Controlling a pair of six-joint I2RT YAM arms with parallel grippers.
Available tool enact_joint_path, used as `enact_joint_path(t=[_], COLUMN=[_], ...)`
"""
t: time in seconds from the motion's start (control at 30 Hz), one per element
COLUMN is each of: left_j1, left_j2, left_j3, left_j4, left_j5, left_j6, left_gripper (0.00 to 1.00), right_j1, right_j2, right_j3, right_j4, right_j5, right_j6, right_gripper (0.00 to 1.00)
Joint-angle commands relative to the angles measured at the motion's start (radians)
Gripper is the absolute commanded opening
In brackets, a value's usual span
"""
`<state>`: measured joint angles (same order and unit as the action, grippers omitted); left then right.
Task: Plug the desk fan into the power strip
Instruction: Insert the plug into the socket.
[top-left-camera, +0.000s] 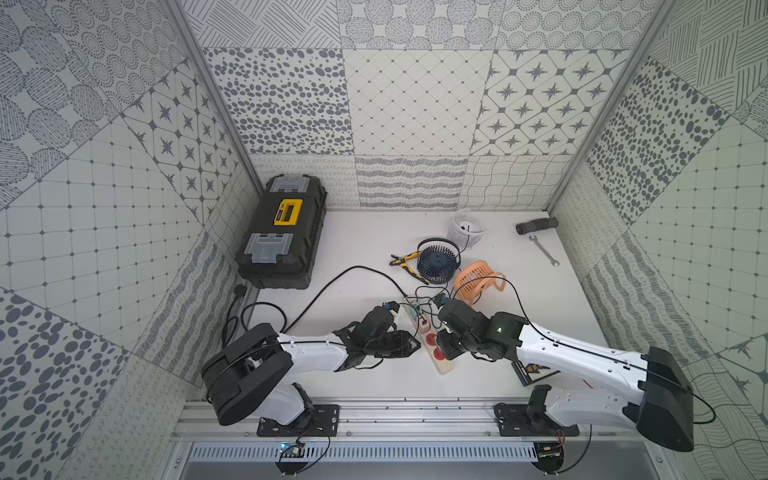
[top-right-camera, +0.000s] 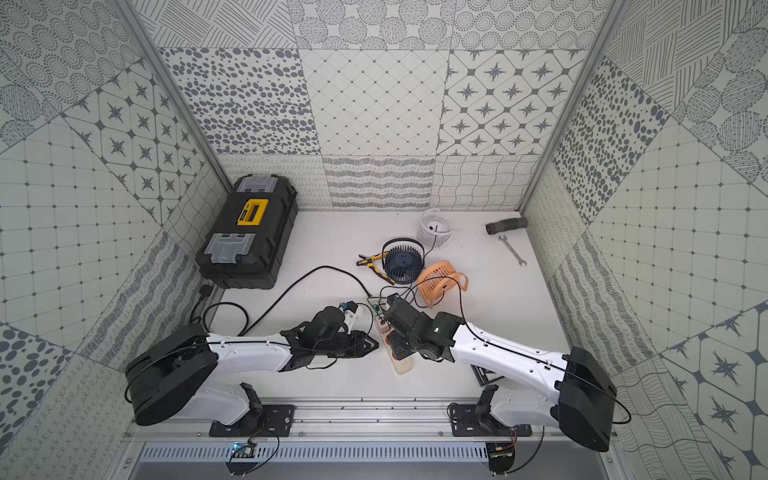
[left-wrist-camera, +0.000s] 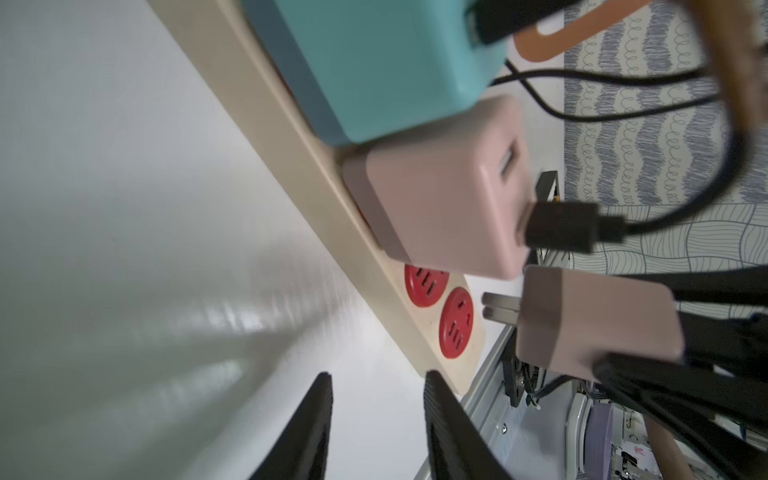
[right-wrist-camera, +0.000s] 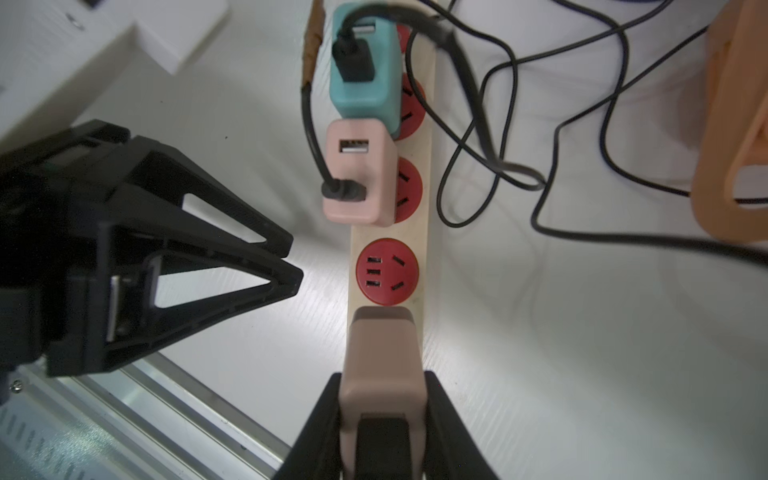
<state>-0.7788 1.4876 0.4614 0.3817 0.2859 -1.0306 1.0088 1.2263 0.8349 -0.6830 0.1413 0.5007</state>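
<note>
Near the front edge of the white worktop (top-left-camera: 374, 374), midway between the two arms, lies the long cream-beige power strip (top-left-camera: 444, 366) (top-right-camera: 403, 365) with its round red sockets. It runs from the middle of the worktop towards that edge.

A teal block adapter (right-wrist-camera: 363, 70) and a pale pink block adapter (right-wrist-camera: 359, 174), each with a black cable, fill the two sockets farther from the front edge. The two sockets nearer it are free.

The right tool (right-wrist-camera: 382, 382) is clenched on a dusty-pink plug adapter (right-wrist-camera: 382, 345) (left-wrist-camera: 582, 316). Its two flat metal prongs (left-wrist-camera: 498, 307) point at the strip and stand clear of it, about level with the end socket (left-wrist-camera: 457, 322).

The left tool (left-wrist-camera: 378, 376) (right-wrist-camera: 297, 262) sits just beside the strip's long side. Its jaws are slightly parted and nothing is between them.

The step in hand appears to be seating the held adapter.

- **Socket choice:** the end socket looks better than the free socket (right-wrist-camera: 386, 272) next to the pale pink adapter, where the two bodies would probably crowd each other.
- **Alignment:** keep the adapter square to the strip's face and line the prongs up with the paired slots before pressing. A tilted entry is likely to jam or skid across the red face.
- **Push:** press straight along the prongs with a firm grip, so the adapter does not rotate between the jaws.
- **Bracing:** the strip is light and loose on a smooth surface, so it may slide or tip. The left tool is well placed to hold its side or press down on its bare end during the push.
</note>
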Motion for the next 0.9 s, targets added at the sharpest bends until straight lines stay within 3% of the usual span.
enact_joint_path(t=[0.0,0.87], left_j1=[-0.011,-0.011], left_j2=[0.044,0.152], left_j3=[0.002,0.037], left_j4=[0.137,0.223], left_j5=[-0.032,-0.024], left_j6=[-0.022,-0.039], left_gripper=[0.38,0.33], right_j1=[0.004,0.004], right_j2=[0.028,0.119], right_j3=[0.031,0.011], right_j4=[0.076,0.132], right_j5=[0.025,0.031], right_j6=[0.019,0.006], right_gripper=[0.08,0.08])
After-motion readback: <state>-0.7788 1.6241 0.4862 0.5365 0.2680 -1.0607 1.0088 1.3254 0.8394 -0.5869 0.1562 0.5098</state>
